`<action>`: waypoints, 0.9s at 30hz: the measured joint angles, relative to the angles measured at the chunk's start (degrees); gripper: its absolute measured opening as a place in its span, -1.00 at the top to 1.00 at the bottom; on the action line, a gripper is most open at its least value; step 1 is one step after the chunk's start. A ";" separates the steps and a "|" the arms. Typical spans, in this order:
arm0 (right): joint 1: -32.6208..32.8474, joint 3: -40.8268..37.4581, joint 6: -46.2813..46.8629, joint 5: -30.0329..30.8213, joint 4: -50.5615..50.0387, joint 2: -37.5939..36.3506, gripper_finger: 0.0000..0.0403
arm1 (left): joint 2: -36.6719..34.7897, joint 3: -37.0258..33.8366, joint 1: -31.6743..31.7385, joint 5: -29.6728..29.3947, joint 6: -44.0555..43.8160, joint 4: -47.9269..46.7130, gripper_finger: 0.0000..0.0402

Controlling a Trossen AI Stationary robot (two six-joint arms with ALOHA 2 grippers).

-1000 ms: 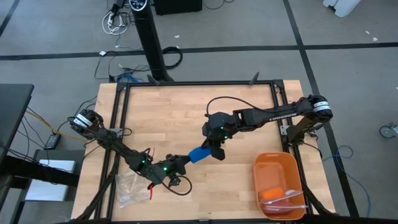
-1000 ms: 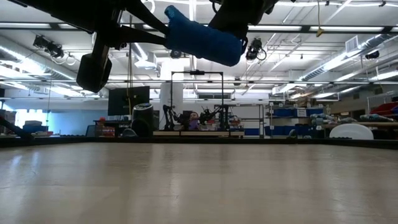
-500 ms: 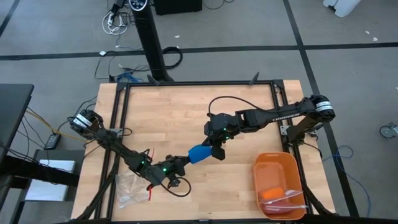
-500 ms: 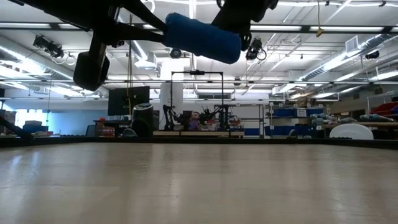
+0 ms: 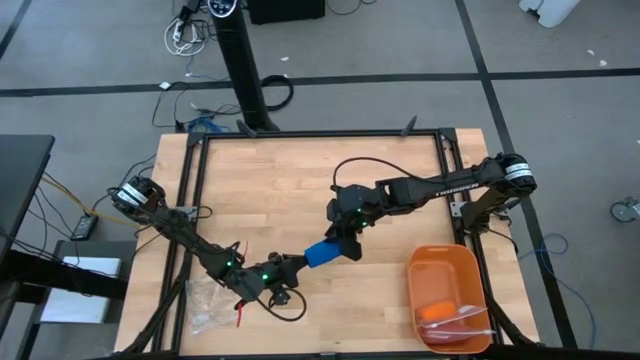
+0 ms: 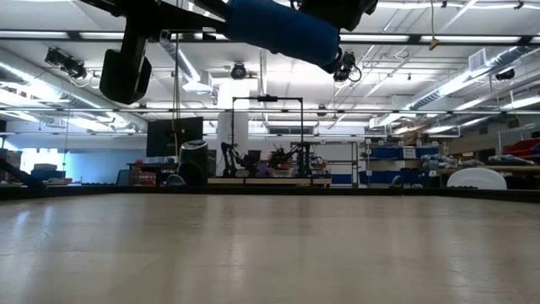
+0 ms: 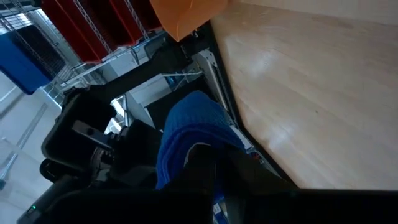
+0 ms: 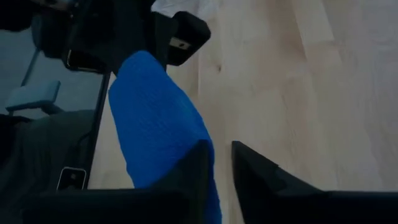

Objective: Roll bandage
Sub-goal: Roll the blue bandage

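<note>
Above the wooden table (image 5: 270, 190), slightly toward five o'clock from its centre in the high view, the bandage (image 5: 322, 253) hangs in the air as a short bright blue roll stretched between the two grippers. White lettering runs along the right arm's (image 5: 440, 184) forearm and seems to read "TROSSEN", though it is too small to be sure. The left gripper (image 5: 298, 264), reaching in from eight o'clock, is clenched on the roll's lower end; its wrist view shows a dark finger (image 7: 202, 163) laid over the blue cloth. The right gripper (image 5: 345, 246), coming from three o'clock, meets the other end; its wrist view shows a narrow gap between its two fingers (image 8: 200, 165), with the cloth lying against one of them, and whether they pinch the cloth I cannot tell. From the low view, only the underside of the roll shows, cut off by the upper edge. At five o'clock sits an orange tray (image 5: 437, 267) whose contents are hard to make out, and at seven o'clock a clear plastic bag (image 5: 206, 304), partly hidden by the left arm.
</note>
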 joint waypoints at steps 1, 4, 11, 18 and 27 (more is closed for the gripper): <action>-0.02 0.00 0.55 0.41 -0.13 0.00 0.54 | 0.00 0.00 0.00 -0.01 0.00 0.00 0.91; -0.04 0.00 0.96 0.75 -0.89 0.00 0.36 | 0.00 0.00 0.00 -0.03 0.02 0.00 0.91; -0.11 0.00 0.55 1.48 -1.40 -1.46 0.13 | 0.02 0.02 -0.28 -0.16 -0.04 0.04 0.91; -0.11 0.00 0.50 6.13 0.39 -4.31 0.10 | 0.02 0.09 -0.42 -0.33 -0.18 0.02 0.91; 2.29 0.02 -4.25 4.12 7.52 -3.91 0.24 | 0.02 0.09 -0.42 -0.33 -1.11 0.00 0.91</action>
